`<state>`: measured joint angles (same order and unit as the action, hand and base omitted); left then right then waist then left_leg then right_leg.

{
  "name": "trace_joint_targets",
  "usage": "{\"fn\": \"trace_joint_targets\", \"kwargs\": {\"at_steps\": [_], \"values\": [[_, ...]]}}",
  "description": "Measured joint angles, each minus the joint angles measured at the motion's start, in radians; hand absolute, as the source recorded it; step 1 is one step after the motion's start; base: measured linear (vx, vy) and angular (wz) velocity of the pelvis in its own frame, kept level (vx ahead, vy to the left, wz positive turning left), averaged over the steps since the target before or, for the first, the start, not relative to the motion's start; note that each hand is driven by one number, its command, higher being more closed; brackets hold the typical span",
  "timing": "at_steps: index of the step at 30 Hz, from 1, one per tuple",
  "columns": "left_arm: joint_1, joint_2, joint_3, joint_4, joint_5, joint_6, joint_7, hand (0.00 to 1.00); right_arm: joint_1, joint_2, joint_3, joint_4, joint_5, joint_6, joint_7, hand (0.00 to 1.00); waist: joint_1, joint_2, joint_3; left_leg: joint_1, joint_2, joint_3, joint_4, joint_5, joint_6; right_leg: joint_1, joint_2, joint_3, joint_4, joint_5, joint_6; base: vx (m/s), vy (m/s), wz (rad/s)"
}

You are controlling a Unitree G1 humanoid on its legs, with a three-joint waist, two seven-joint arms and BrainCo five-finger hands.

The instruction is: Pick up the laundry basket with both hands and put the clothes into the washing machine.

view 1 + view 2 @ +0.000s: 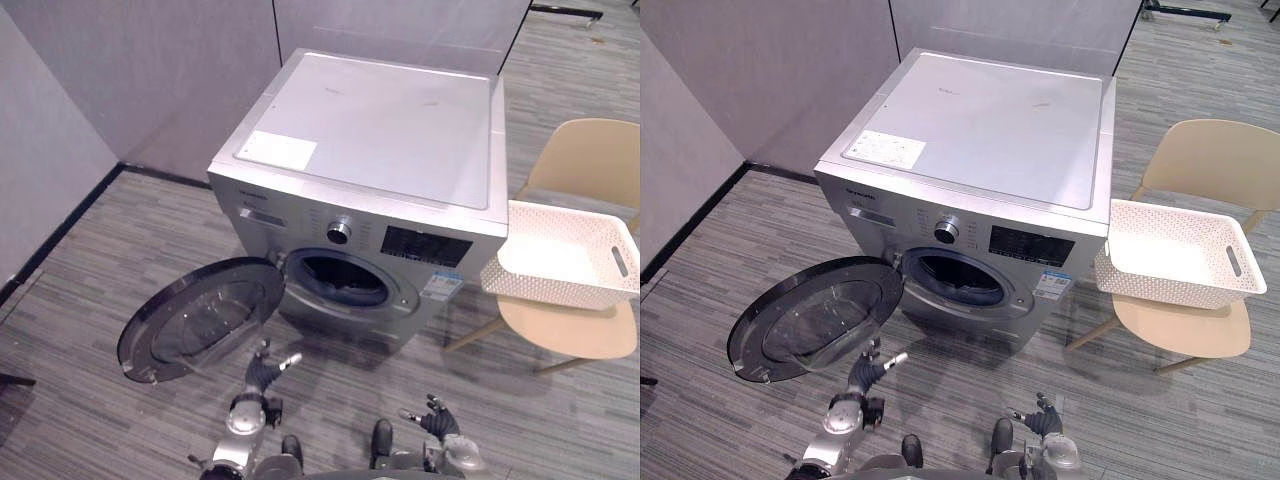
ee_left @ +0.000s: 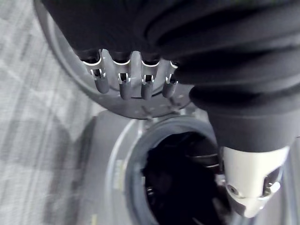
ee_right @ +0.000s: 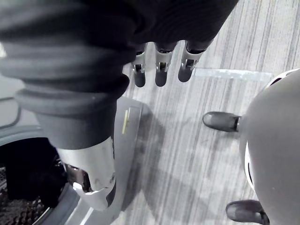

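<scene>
Basket (image 1: 565, 262) looks empty on chair (image 1: 570, 330), right of frame; washer (image 1: 370, 190) door (image 1: 200, 318) open (dark load inside?). Left hand (image 1: 262, 373) and right hand (image 1: 438, 420) low, fingers relaxed, holding nothing.

Floor (image 1: 150, 230): grey striped planks.
Washing machine (image 1: 380, 150): on it, centre, door open.
Chair (image 1: 585, 320): on it, 3 o'clock, carrying the laundry basket (image 1: 565, 260).

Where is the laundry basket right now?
The laundry basket sits on the beige chair, on the robot's right beside the washing machine, apart from both hands.
</scene>
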<state>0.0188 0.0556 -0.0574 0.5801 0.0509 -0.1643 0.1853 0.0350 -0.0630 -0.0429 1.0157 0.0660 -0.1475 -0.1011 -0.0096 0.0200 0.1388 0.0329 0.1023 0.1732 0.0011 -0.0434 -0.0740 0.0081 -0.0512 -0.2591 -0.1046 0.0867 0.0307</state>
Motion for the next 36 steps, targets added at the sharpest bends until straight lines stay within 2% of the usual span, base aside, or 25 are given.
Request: {"fn": "trace_joint_targets", "kwargs": {"at_steps": [4,6,7,9,10,12,13,15,16,17,18,20,21,23,24,26,27,30,34,35,36], "values": [[-0.058,0.018,0.13,-0.081,0.001,0.0,0.057,0.0,0.008,-0.005,0.0,-0.012,-0.001,0.003,-0.006,0.0,-0.001,0.001,-0.001,-0.003,0.001,-0.028,-0.005,-0.005,0.0,0.003,0.005,-0.019,0.0,-0.008,-0.002,-0.03,-0.019,0.06],[-0.137,0.113,0.224,-0.082,0.0,0.0,0.113,0.0,0.004,-0.005,0.004,-0.012,-0.001,0.006,-0.005,0.0,-0.001,0.0,-0.002,-0.001,0.007,-0.04,-0.015,-0.003,-0.004,0.002,0.014,-0.02,0.0,-0.011,-0.005,0.0,0.0,0.0],[-0.141,0.119,0.227,-0.082,0.0,0.0,0.116,0.0,0.003,-0.005,0.004,-0.012,-0.001,0.006,-0.005,0.0,-0.001,0.0,-0.002,-0.001,0.008,-0.04,-0.015,-0.002,-0.004,0.002,0.014,-0.02,0.0,-0.011,-0.004,0.05,-0.023,0.02],[-0.213,0.213,0.281,-0.081,0.001,0.001,0.161,0.0,-0.004,-0.005,0.007,-0.012,-0.001,0.01,-0.005,0.0,0.001,-0.004,-0.004,-0.006,0.015,-0.046,-0.023,0.014,-0.014,-0.008,0.017,-0.029,0.0,-0.009,-0.009,0.07,-0.012,0.05],[-0.23,0.236,0.291,-0.079,0.002,0.002,0.172,0.0,-0.007,-0.005,0.009,-0.013,-0.001,0.011,-0.005,0.0,0.001,-0.006,-0.005,-0.011,0.016,-0.047,-0.024,0.016,-0.012,-0.014,0.019,-0.03,0.001,-0.008,-0.01,0.11,-0.024,0.04],[-0.342,0.347,0.306,-0.013,0.012,0.004,0.205,0.0,-0.02,-0.004,0.012,-0.022,-0.003,0.011,-0.005,0.0,0.014,-0.023,-0.003,-0.06,0.019,-0.054,-0.022,0.029,-0.009,-0.059,0.03,-0.033,0.005,0.002,-0.022,0.08,-0.028,0.01],[-0.379,0.377,0.306,0.016,0.021,0.007,0.212,0.0,-0.029,-0.004,0.014,-0.022,-0.003,0.011,-0.006,0.0,0.02,-0.031,-0.001,-0.076,0.019,-0.054,-0.022,0.033,-0.01,-0.076,0.031,-0.033,0.005,0.005,-0.026,0.04,-0.011,-0.05],[-0.537,0.484,0.303,0.153,0.047,0.032,0.235,0.0,-0.072,-0.001,0.051,-0.022,-0.003,0.009,-0.011,0.0,0.027,-0.072,0.024,-0.128,0.021,-0.059,-0.013,0.045,-0.011,-0.122,0.032,-0.028,0.005,0.015,-0.036,0.02,0.0,-0.01],[-0.57,0.506,0.3,0.189,0.052,0.041,0.236,0.0,-0.081,0.002,0.06,-0.026,-0.003,0.008,-0.011,0.0,0.026,-0.084,0.033,-0.135,0.021,-0.06,-0.006,0.045,-0.011,-0.126,0.032,-0.027,0.005,0.018,-0.039,0.0,0.016,-0.05],[-0.63,0.547,0.288,0.251,0.063,0.057,0.236,0.0,-0.091,0.015,0.076,-0.042,0.0,0.0,-0.014,0.0,0.029,-0.115,0.053,-0.151,0.021,-0.058,0.014,0.045,-0.011,-0.137,0.031,-0.017,0.005,0.025,-0.043,-0.01,0.017,-0.08],[-0.673,0.569,0.278,0.294,0.073,0.073,0.235,0.0,-0.094,0.023,0.094,-0.06,0.002,-0.003,-0.017,0.0,0.03,-0.134,0.067,-0.165,0.021,-0.059,0.027,0.045,-0.011,-0.145,0.03,-0.015,0.005,0.028,-0.044,-0.02,0.016,-0.09],[-0.726,0.584,0.259,0.335,0.08,0.09,0.23,0.0,-0.099,0.034,0.103,-0.071,0.002,-0.003,-0.026,0.0,0.036,-0.154,0.085,-0.192,0.023,-0.059,0.045,0.044,-0.011,-0.165,0.03,-0.011,0.005,0.04,-0.048,-0.04,0.013,-0.07],[-0.771,0.585,0.257,0.365,0.093,0.104,0.224,0.0,-0.104,0.04,0.106,-0.082,0.003,-0.003,-0.029,0.0,0.052,-0.165,0.098,-0.22,0.03,-0.055,0.057,0.043,-0.011,-0.192,0.031,-0.001,0.005,0.057,-0.05,-0.08,0.026,-0.15],[-0.799,0.585,0.259,0.376,0.104,0.12,0.208,0.0,-0.115,0.039,0.122,-0.099,0.01,-0.002,-0.029,0.0,0.062,-0.167,0.117,-0.25,0.039,-0.055,0.086,0.028,-0.014,-0.211,0.034,0.011,0.005,0.072,-0.053,-0.08,0.034,-0.15],[-0.817,0.582,0.259,0.386,0.11,0.124,0.195,0.0,-0.12,0.044,0.127,-0.12,0.033,-0.002,-0.029,0.0,0.081,-0.176,0.134,-0.278,0.054,-0.05,0.124,0.006,-0.015,-0.225,0.038,0.02,0.005,0.072,-0.053,-0.07,0.012,-0.14],[-0.841,0.581,0.266,0.408,0.112,0.134,0.181,0.0,-0.127,0.048,0.138,-0.15,0.05,-0.003,-0.029,0.0,0.092,-0.179,0.153,-0.326,0.07,-0.051,0.196,-0.025,-0.021,-0.239,0.047,0.023,0.005,0.072,-0.053,-0.11,-0.015,-0.11],[-0.853,0.574,0.271,0.412,0.115,0.14,0.168,0.0,-0.126,0.048,0.138,-0.163,0.058,-0.003,-0.03,0.0,0.107,-0.181,0.154,-0.358,0.08,-0.052,0.231,-0.039,-0.022,-0.255,0.054,0.028,0.005,0.072,-0.053,-0.11,-0.019,-0.09],[-0.897,0.566,0.309,0.411,0.121,0.14,0.144,0.0,-0.131,0.049,0.138,-0.169,0.082,-0.002,-0.03,0.0,0.132,-0.181,0.157,-0.421,0.108,-0.063,0.293,-0.06,-0.034,-0.282,0.076,0.019,0.005,0.074,-0.053,-0.07,-0.012,-0.03],[-0.907,0.541,0.34,0.409,0.119,0.13,0.138,0.0,-0.144,0.048,0.137,-0.17,0.083,-0.001,-0.03,0.0,0.136,-0.178,0.16,-0.448,0.118,-0.093,0.314,-0.061,-0.037,-0.282,0.086,-0.004,0.006,0.073,-0.053,-0.03,0.028,0.15],[-0.906,0.523,0.346,0.408,0.119,0.124,0.139,0.0,-0.155,0.048,0.136,-0.17,0.091,-0.001,-0.029,0.0,0.139,-0.175,0.163,-0.457,0.117,-0.102,0.314,-0.061,-0.037,-0.285,0.087,-0.001,0.018,0.071,-0.052,0.0,0.085,0.21],[-0.9,0.483,0.359,0.4,0.118,0.114,0.14,0.0,-0.162,0.044,0.13,-0.18,0.102,-0.001,-0.029,0.0,0.143,-0.158,0.17,-0.457,0.118,-0.123,0.309,-0.06,-0.035,-0.294,0.086,0.031,0.055,0.06,-0.043,0.01,0.112,0.28]]}}
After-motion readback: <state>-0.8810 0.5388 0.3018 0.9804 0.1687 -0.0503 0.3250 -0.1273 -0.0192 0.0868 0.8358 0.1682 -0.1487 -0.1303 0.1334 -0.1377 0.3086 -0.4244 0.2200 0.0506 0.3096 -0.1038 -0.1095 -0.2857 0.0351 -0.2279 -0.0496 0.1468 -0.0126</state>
